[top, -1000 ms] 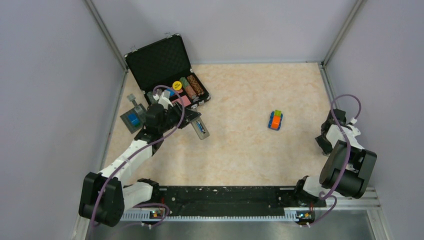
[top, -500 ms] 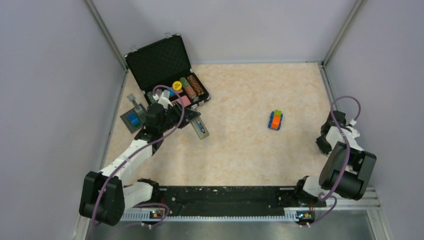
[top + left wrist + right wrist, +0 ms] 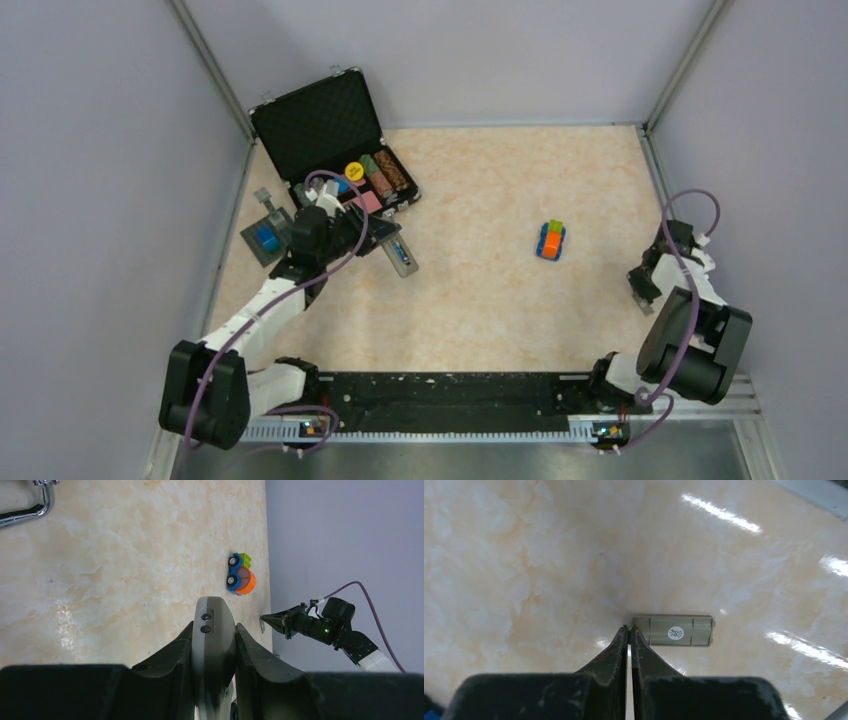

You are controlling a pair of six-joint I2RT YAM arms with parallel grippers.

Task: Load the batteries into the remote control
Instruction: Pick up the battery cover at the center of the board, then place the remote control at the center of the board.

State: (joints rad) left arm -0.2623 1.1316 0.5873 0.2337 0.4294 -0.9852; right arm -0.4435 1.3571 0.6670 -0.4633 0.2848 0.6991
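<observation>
The left jaws clamp the small flat grey-backed remote control (image 3: 212, 650), likely steadying it for loading. The right jaws, pressed together, touch the beige rectangular battery cover (image 3: 673, 630) on the worktop (image 3: 524, 555).

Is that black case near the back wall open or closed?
Open: the black case has its foam-lined lid tilted back, with colourful items showing inside.

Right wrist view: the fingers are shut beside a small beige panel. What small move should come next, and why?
Probably open the right gripper and centre it over the beige panel: its shut tips sit at one end of the panel, so they cannot grasp it.
</observation>
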